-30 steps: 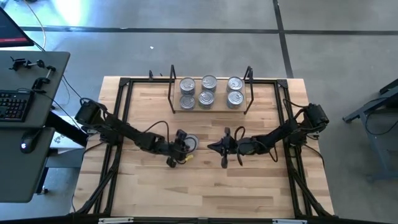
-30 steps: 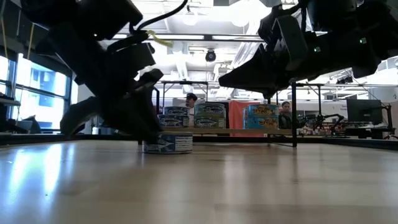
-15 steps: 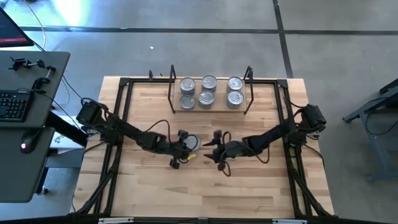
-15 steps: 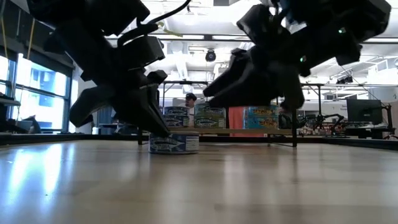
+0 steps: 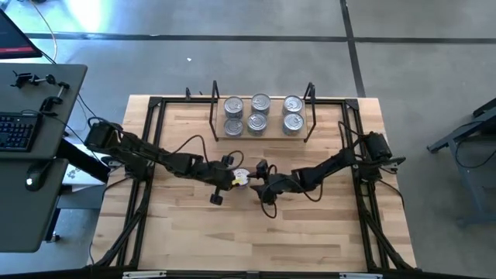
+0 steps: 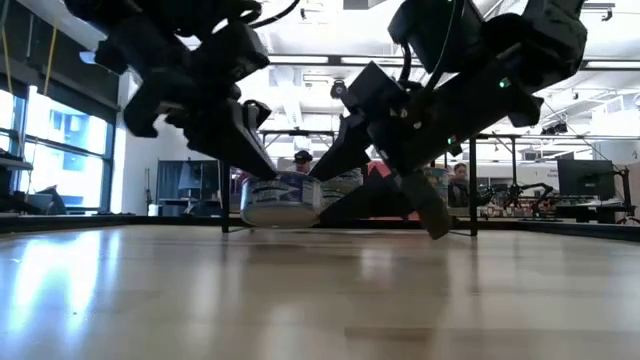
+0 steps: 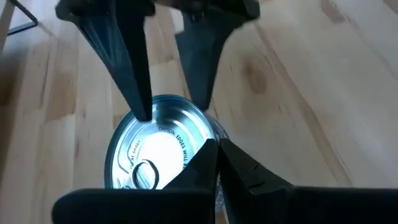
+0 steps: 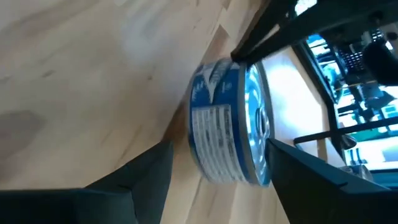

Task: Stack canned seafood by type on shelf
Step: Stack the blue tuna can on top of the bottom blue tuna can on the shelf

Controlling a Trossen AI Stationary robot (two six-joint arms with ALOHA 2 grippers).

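One tin of canned seafood [image 5: 242,177] with a silver lid and blue label hangs just above the table's middle [image 6: 282,198]. My left gripper [image 5: 231,175] is shut on it from the left. My right gripper [image 5: 260,180] is open just right of the tin; in its wrist view its fingers stand either side of the tin [image 8: 227,124]. At the table's far side the shelf [image 5: 260,133], a light-wood board between black wire uprights, carries several silver-lidded tins [image 5: 256,113] resting on their bases. My left gripper pinches the tin's rim [image 7: 202,140] between its two shut fingers [image 7: 208,163], one over the lid and one outside. It comes slanting down from the table's left. The tin hangs lifted clear of the table, lid up. My right gripper: whether its fingers touch the tin, I cannot tell.
A black frame [image 5: 152,139] runs round the wooden tabletop. There is bare wood toward the near edge [image 5: 256,240] and between the grippers and the shelf. A desk with a keyboard [image 5: 19,132] stands off the table's left. People show in the room behind [image 6: 303,158].
My left gripper has shut on the tin, then raised it clear of the table and carried it a little toward the right edge. My right gripper has opened and gone toward the table's left edge until its fingers reached the tin.
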